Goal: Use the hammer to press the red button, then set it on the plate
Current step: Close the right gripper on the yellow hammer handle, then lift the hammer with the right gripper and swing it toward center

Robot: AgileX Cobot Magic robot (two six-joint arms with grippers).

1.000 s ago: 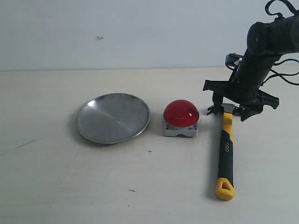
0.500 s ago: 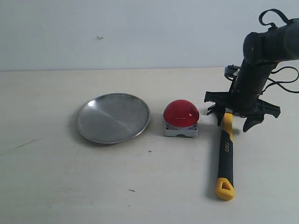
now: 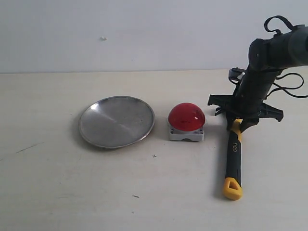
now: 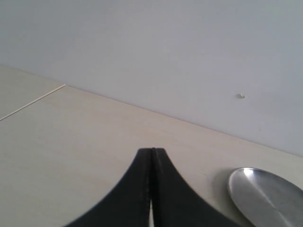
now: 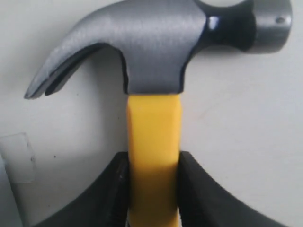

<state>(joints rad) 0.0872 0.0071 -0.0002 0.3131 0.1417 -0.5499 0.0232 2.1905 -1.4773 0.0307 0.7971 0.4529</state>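
The hammer [image 3: 233,156] lies on the table right of the red button [image 3: 186,117], its yellow looped end toward the front. My right gripper [image 3: 236,124] is down over its yellow shaft [image 5: 153,142] just below the dark steel head [image 5: 156,45], both fingers pressed against the shaft's sides. In the exterior view the arm hides the head. The plate [image 3: 117,121] sits left of the button, and its rim [image 4: 265,194] shows in the left wrist view. My left gripper [image 4: 152,152] is shut and holds nothing, out of the exterior view.
A pale wall [image 3: 144,33] rises behind the table [image 3: 154,192]. Black cables [image 3: 288,82] hang off the right arm at the far right edge. A small pale patch [image 5: 16,158] lies on the table near the hammer's claw.
My right gripper has come down over the hammer's shaft near the head and its fingers have drawn together onto it. The hammer has shifted slightly. Plate and button have not moved.
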